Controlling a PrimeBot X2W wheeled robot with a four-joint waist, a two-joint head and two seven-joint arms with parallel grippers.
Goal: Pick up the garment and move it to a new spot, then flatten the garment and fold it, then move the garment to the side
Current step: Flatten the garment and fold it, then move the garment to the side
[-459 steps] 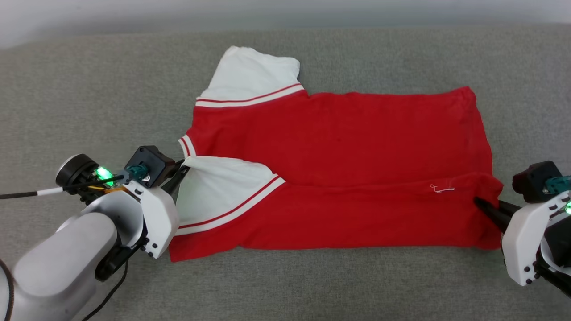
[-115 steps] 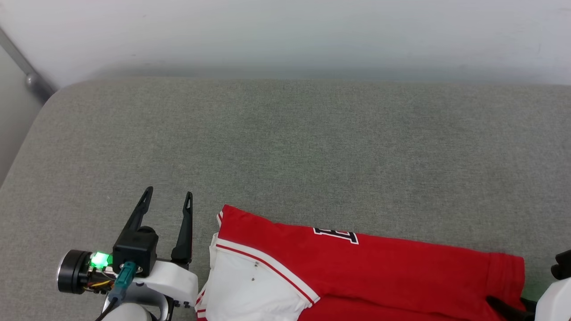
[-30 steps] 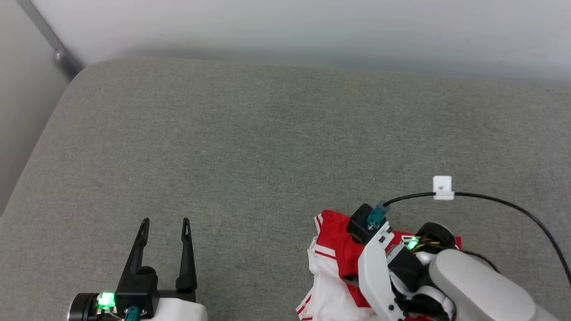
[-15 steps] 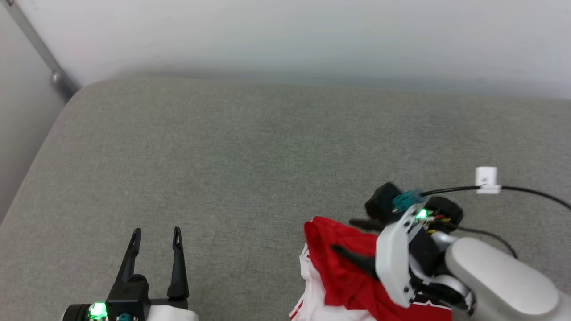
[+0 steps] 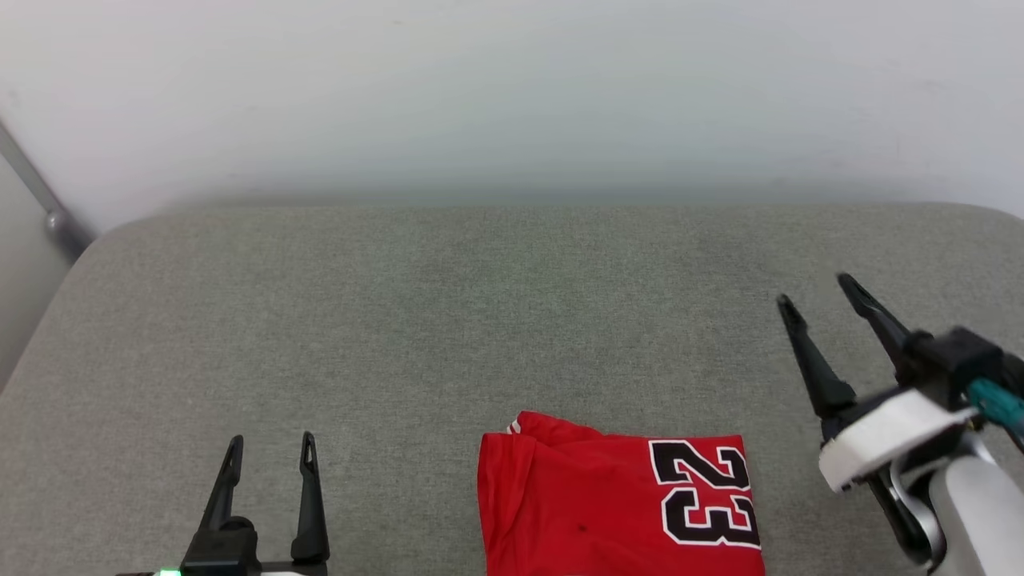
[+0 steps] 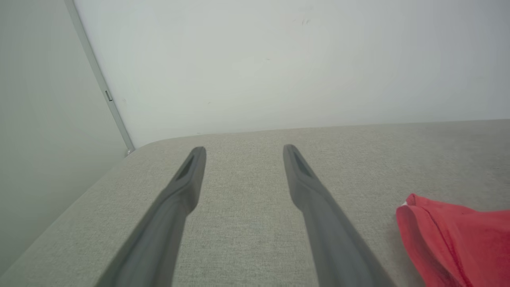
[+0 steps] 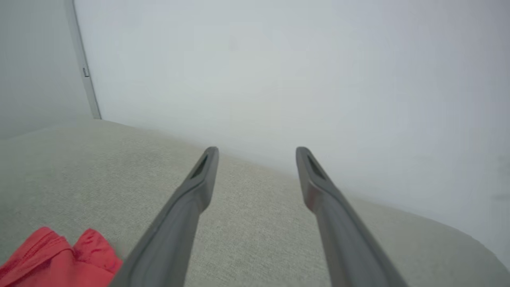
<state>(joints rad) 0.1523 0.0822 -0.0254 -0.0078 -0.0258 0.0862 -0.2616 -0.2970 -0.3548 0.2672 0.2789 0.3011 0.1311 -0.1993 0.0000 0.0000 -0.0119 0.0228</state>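
Note:
The garment (image 5: 608, 504) lies folded into a compact red rectangle at the bottom middle of the head view, its black "23" print facing up on the right half. Its red edge also shows at the lower right of the left wrist view, garment (image 6: 458, 239), and at the lower left of the right wrist view, garment (image 7: 59, 259). My left gripper (image 5: 270, 444) stands open at the lower left, well apart from the cloth, nothing between its fingers. To the right of the garment my right gripper (image 5: 816, 292) is raised and open, holding nothing.
The grey padded surface (image 5: 448, 304) stretches out beyond the garment to a pale wall (image 5: 512, 96). Its rounded left corner meets a metal rail (image 5: 40, 200) at the far left.
My right gripper has let go of the garment, opened and pulled back to the right. The garment now lies flat and folded with the "23" up. The head view has shifted.

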